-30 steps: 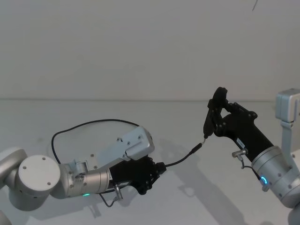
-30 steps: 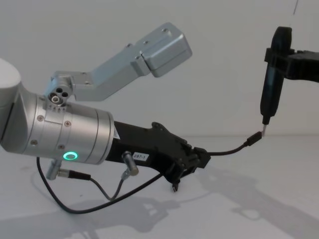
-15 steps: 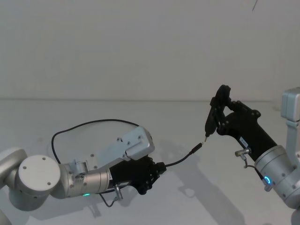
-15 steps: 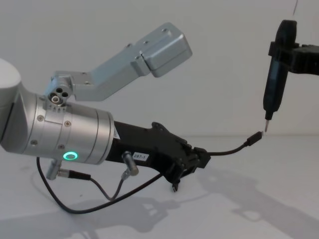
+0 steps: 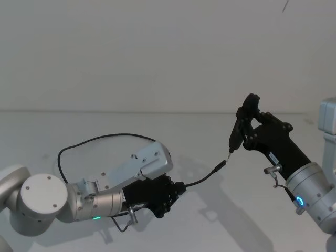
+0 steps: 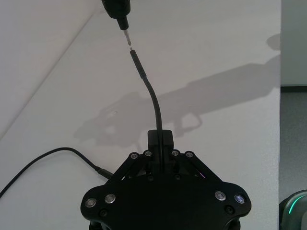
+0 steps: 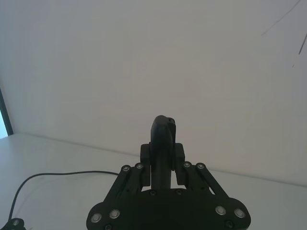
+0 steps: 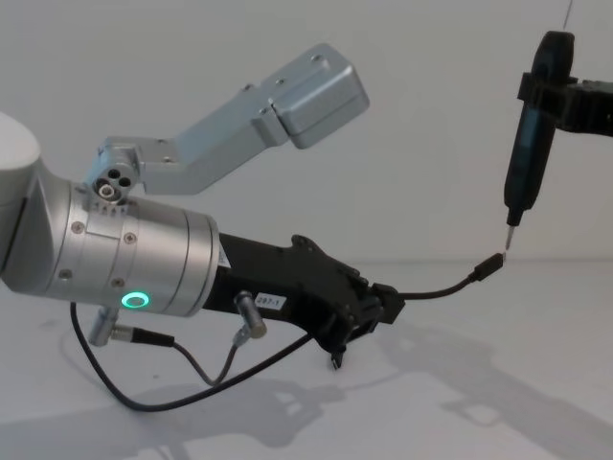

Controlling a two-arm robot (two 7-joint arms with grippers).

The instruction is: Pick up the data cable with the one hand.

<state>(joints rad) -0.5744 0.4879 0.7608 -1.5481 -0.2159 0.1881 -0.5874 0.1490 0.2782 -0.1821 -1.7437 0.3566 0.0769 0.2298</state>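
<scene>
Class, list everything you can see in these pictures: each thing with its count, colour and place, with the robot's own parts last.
cable: one, black, looped on the table, one end raised toward the tool's tip
pen-shaped tool: one, dark with a metal tip, tip down near the cable's raised end
table: one, white, under both arms
left gripper: one, black, shut on the cable, low over the table
right gripper: one, black, shut on the tool, raised at the right
</scene>
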